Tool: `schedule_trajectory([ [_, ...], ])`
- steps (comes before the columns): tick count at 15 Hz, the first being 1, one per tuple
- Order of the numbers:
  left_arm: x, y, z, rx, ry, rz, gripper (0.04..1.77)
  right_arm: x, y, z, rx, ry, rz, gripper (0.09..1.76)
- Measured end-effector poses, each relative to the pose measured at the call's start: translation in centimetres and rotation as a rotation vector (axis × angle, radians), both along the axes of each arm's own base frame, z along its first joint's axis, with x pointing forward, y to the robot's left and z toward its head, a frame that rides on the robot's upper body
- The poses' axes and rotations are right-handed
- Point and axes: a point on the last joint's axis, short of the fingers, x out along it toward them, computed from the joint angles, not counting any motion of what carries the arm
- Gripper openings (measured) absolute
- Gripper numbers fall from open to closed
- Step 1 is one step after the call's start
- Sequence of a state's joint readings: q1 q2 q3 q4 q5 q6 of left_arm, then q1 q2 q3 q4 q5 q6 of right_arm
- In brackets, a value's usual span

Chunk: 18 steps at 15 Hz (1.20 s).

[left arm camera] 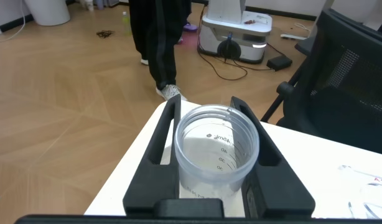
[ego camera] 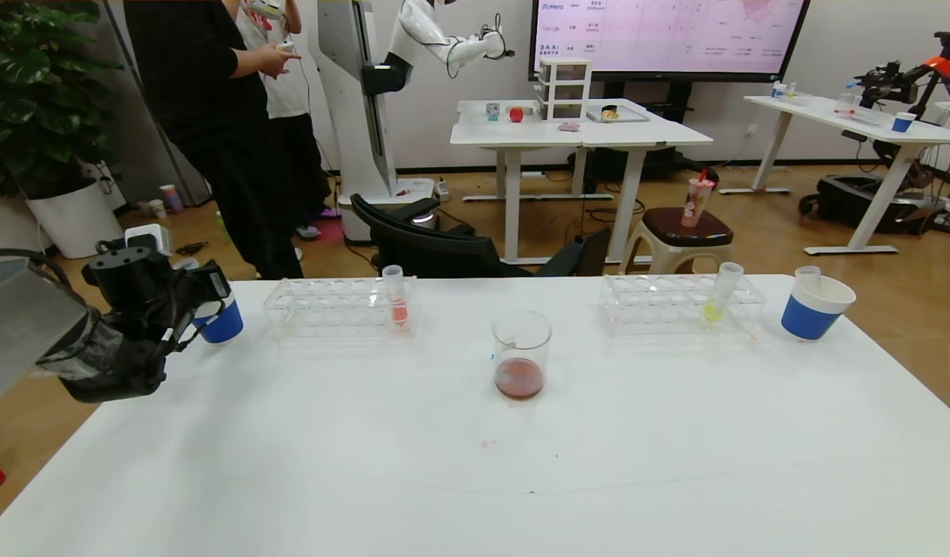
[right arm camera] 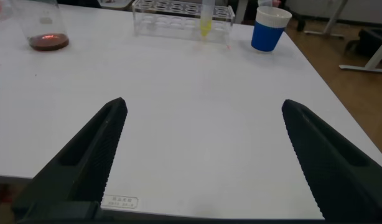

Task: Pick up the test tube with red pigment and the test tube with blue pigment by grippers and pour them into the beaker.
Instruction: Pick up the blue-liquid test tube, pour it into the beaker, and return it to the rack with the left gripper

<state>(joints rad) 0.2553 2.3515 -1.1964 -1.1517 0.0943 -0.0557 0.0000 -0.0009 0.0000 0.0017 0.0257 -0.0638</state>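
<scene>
Clear plastic, the beaker [ego camera: 521,353] stands mid-table between two transparent tube racks and holds a shallow pool of dark reddish-brown liquid. In the left rack [ego camera: 341,307] an upright tube [ego camera: 396,296] carries a little red-orange liquid; in the right rack [ego camera: 680,304] a tube with yellow liquid [ego camera: 719,293] leans. No blue-liquid tube is in sight. At the table's left edge the left gripper [left arm camera: 209,163] opens its black fingers [left arm camera: 158,155] around a clear empty tube over a blue cup [ego camera: 220,319]. The right gripper [right arm camera: 203,162] hovers over bare tabletop, fingers spread wide. A second blue cup [ego camera: 814,306] with a tube in it stands beside the right rack.
</scene>
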Motion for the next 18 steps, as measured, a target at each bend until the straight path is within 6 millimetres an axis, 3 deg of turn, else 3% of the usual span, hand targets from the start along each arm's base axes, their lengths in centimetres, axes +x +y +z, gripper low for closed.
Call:
schedule_trajectory([
  [1, -0.1, 0.0, -0.1, 0.003, 0.002, 0.001, 0.73, 0.0, 0.0, 0.0, 0.000, 0.000, 0.000, 1.74],
  [3, -0.1, 0.1, -0.1, 0.003, 0.005, 0.003, 1.41, 0.0, 0.0, 0.0, 0.000, 0.000, 0.000, 1.74],
  [4, -0.2, 0.1, -0.1, 0.003, 0.006, 0.003, 1.65, 0.0, 0.0, 0.0, 0.000, 0.000, 0.000, 1.74],
  [5, -0.2, 0.1, 0.0, 0.003, 0.006, 0.003, 1.75, 0.0, 0.0, 0.0, 0.000, 0.000, 0.000, 1.74],
  [8, -0.3, -0.1, 0.7, 0.006, -0.010, 0.000, 1.75, 0.0, 0.0, 0.0, 0.000, 0.000, 0.000, 1.74],
  [10, -0.2, -1.2, 2.2, 0.011, -0.041, -0.026, 1.75, 0.0, 0.0, 0.0, 0.000, 0.000, 0.000, 1.74],
  [14, -1.1, -6.5, 6.2, 0.017, -0.089, -0.145, 1.75, 0.0, 0.0, 0.0, 0.000, 0.000, 0.000, 1.74],
  [18, -4.5, -11.8, 9.9, 0.024, -0.112, -0.270, 1.75, 0.0, 0.0, 0.0, 0.000, 0.000, 0.000, 1.74],
])
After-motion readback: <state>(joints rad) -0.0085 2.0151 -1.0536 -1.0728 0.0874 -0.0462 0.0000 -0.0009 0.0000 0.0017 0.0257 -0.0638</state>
